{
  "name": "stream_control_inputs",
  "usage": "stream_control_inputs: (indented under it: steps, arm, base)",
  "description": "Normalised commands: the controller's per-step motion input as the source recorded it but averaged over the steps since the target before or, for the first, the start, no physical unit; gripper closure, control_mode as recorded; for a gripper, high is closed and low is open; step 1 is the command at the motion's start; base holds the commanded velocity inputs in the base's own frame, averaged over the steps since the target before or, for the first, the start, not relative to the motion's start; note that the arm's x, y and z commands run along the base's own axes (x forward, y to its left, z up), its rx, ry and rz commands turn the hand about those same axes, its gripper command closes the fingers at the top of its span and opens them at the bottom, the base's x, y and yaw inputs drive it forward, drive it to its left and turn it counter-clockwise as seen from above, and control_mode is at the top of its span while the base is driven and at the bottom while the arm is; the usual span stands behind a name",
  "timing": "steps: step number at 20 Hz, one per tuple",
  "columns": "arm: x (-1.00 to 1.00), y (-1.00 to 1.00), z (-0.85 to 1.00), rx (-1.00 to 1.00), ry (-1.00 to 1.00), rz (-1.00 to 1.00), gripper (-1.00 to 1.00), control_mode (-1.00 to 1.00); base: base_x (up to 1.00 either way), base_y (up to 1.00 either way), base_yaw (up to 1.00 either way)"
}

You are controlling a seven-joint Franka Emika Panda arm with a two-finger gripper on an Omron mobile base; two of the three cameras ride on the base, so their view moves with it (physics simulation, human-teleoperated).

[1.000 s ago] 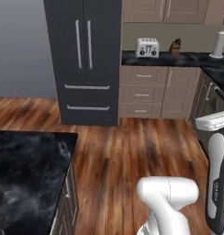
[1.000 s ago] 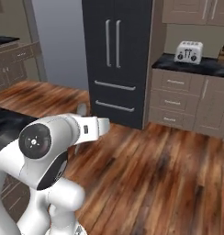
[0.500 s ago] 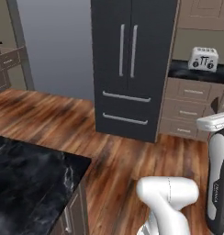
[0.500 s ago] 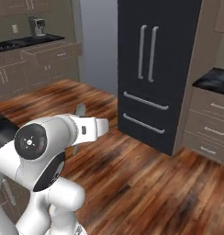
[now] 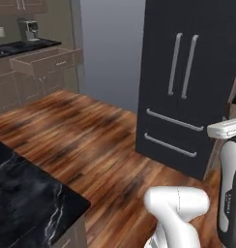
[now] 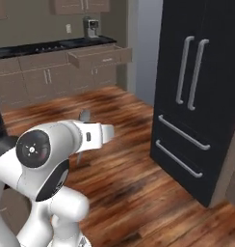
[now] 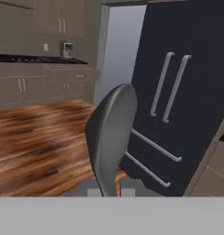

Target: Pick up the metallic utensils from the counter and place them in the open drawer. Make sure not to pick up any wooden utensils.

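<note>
As the base carries it across the kitchen, the gripper [image 7: 109, 193] stays clamped on the silver-grey spoon [image 7: 111, 137], head raised. Holding it upright, it should approach the open drawer [image 6: 97, 56], at ten o'clock under the far counter [image 6: 47, 47]. A black refrigerator [image 6: 201, 96] flanks the route at two o'clock.

No text, brand name or number can be read on any surface in these pictures. The dark arm segment [image 5: 229, 193] at the right of the left base view carries a small pale vertical marking, perhaps a maker's logo, but it is too small and blurred to read. The black fridge [image 6: 201, 91], the cabinets [image 6: 47, 77] and the coffee machine [image 6: 92, 28] on the far counter carry no legible labels.
</note>
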Motion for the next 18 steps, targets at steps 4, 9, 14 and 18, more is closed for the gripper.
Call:
stream_control_inputs:
  steps: [4,9,14,18]
  arm:
    - [0.00,0.00,0.00,0.00,0.00,0.00,1.00,1.00]
    - [0.00,0.00,0.00,0.00,0.00,0.00,1.00,1.00]
    - [0.00,0.00,0.00,0.00,0.00,0.00,1.00,1.00]
    - [0.00,0.00,0.00,0.00,0.00,0.00,1.00,1.00]
  base:
    - [1.00,-0.33,0.48]
    - [1.00,-0.20,0.42]
    - [1.00,-0.40,0.46]
    - [1.00,-0.46,0.46]
